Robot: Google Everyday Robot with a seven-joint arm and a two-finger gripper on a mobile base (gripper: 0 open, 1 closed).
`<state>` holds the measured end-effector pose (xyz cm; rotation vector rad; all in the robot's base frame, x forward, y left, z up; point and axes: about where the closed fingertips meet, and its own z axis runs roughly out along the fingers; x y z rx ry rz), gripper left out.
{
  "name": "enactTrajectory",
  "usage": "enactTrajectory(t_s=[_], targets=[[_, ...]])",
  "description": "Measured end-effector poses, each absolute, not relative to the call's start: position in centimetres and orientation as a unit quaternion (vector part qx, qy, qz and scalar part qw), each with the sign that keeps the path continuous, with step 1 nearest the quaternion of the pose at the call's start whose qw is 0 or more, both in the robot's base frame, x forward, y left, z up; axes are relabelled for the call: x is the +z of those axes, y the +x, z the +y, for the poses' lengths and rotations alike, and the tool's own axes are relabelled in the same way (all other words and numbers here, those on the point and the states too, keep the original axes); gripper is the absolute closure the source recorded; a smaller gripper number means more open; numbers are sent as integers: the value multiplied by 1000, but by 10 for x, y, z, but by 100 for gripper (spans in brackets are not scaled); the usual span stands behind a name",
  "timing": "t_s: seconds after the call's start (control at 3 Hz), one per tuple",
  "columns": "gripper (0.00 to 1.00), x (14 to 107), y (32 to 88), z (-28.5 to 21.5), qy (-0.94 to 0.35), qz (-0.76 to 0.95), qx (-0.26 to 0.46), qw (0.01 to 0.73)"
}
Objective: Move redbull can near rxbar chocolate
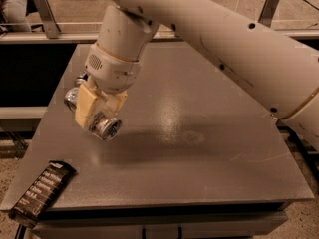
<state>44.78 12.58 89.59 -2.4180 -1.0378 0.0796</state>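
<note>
My gripper [97, 114] hangs over the left part of the grey table [199, 133], its tan fingers [83, 105] shut across the redbull can [106, 127]. The slim silver can is held on its side, tilted, a little above the table. One shiny end points to the front and the other end sticks out to the left. The rxbar chocolate [42, 192], a flat black bar with pale lettering, lies at the front left corner and overhangs the table's edge. The can is about a hand's width behind and to the right of the bar.
The far end of the redbull can [81, 77] shows behind the gripper at the table's left side. My large white arm [239, 49] crosses from the upper right. Metal rails [45, 14] run behind the table.
</note>
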Motion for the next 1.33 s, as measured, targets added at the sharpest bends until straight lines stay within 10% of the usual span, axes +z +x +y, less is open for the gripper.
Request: enactTrajectory(t_s=[0.33,1.33], targets=[[100,886,429,139,-882,-417,43,218],[36,847,406,152,-879,-443,39,172]])
